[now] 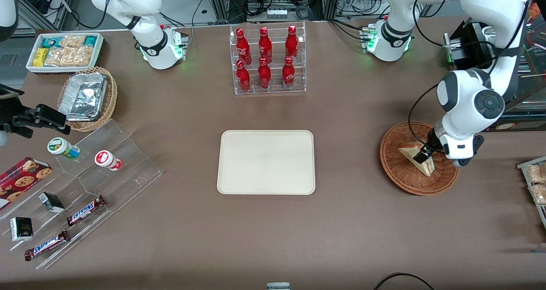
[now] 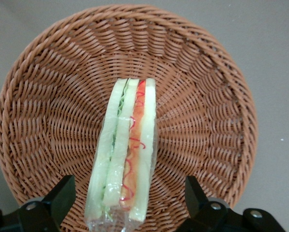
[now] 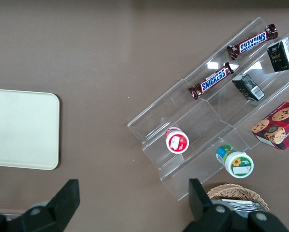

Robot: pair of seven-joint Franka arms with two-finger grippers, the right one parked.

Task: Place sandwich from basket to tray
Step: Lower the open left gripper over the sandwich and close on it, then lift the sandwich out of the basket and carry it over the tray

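The sandwich [image 1: 417, 157] is a wrapped wedge of pale bread with a red and green filling stripe [image 2: 127, 154]. It lies in the round reddish-brown wicker basket [image 1: 401, 177] toward the working arm's end of the table. My gripper [image 1: 426, 153] hangs low over the basket with its fingers [image 2: 62, 195] open. The fingers are still above the sandwich, clear of the wrap. The cream tray [image 1: 266, 162] sits at the middle of the table with nothing on it, well apart from the basket.
A clear rack of red bottles [image 1: 267, 59] stands farther from the front camera than the tray. Toward the parked arm's end are a tan basket of foil containers [image 1: 87, 97], a white bin of snacks [image 1: 65, 51] and a clear stepped stand [image 1: 81, 183] with snack bars.
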